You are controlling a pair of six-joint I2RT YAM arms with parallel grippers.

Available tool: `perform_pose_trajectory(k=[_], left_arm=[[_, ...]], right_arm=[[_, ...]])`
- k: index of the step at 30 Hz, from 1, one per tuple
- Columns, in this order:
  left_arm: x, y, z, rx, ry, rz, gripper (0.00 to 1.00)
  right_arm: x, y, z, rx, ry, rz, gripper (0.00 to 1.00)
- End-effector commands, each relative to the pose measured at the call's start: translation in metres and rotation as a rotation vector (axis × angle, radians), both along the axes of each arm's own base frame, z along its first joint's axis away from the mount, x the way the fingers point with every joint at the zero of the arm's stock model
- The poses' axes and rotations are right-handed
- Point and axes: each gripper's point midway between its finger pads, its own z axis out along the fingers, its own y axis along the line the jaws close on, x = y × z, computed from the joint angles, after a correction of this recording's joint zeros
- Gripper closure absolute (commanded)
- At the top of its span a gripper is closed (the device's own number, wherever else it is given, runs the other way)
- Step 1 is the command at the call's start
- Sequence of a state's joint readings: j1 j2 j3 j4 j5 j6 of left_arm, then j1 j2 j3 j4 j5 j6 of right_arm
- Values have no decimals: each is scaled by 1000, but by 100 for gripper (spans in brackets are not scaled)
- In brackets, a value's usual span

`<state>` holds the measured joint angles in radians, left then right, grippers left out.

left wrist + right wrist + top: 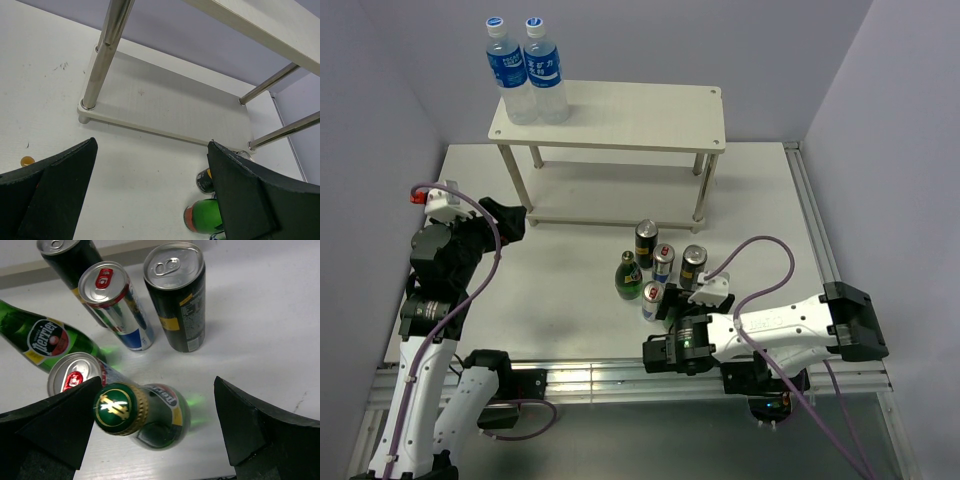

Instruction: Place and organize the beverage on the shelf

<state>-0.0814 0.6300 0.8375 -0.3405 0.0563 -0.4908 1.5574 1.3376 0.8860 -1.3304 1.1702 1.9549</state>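
Note:
The beverage stands in a cluster on the table in front of the white shelf (pixel 610 118). In the right wrist view I see two dark cans (pixel 177 295), two silver-blue cans (pixel 112 305) and two green bottles. My right gripper (pixel 155 435) is open, low over the cluster's near edge (pixel 670 318). One green bottle (pixel 145 412) stands upright between its fingers, close to the left finger (pixel 50 432). The other green bottle (pixel 629 277) stands at the cluster's left. My left gripper (pixel 505 225) is open and empty, left of the shelf's lower board (pixel 165 105).
Two taller clear water bottles (pixel 525 70) with blue labels stand on the left end of the shelf's top board. Thin shelf posts (pixel 102 55) rise from the lower board. The table's metal rail (pixel 815 230) runs along the right.

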Motion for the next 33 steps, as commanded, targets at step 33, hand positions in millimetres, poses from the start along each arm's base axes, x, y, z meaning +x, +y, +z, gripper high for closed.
perform_pose_trajectory(k=[33], left_arm=[[-3,-4,15,7,-71,-43,1]], right_arm=[[0,23,-101,60,120,24,0]])
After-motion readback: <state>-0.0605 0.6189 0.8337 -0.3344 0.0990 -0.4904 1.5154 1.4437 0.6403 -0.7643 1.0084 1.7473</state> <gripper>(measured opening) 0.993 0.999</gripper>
